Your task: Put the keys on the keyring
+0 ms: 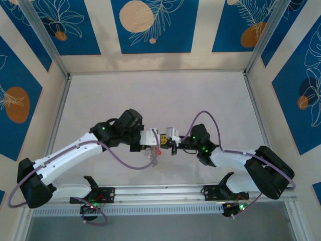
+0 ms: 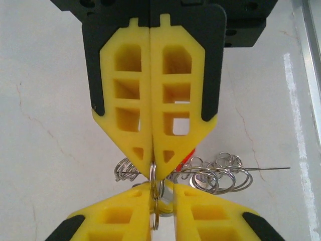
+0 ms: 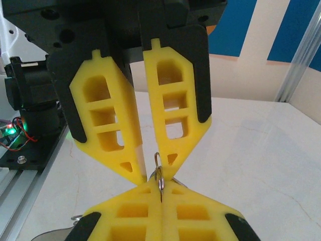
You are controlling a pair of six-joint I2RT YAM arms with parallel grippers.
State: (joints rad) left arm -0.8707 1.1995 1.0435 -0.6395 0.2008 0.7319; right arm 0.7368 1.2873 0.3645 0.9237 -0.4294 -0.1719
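Nearest us, the left end effector (image 2: 153, 173), two yellow ribbed plastic fingers on black mounts, is slightly open at a thin grey metal wire keyring (image 2: 156, 201), seen edge-on. Meeting it tip to tip, the right end effector (image 3: 150, 176), of the same yellow build, is clamped on that same wire. Just behind the tips is a bunch of small silver wire loops (image 2: 216, 173), with a sliver of red plastic key head (image 2: 187, 156) beside them and one straight wire end (image 2: 271, 168) pointing away. We judge the threading under way, not finished. We cannot tell whether any key sits on the keyring. Beyond lies the white veined surface (image 2: 60, 150). Farther off, blue wall panels (image 1: 150, 25) carry orange discs and white leaf outlines. We read no brand, label or writing anywhere.
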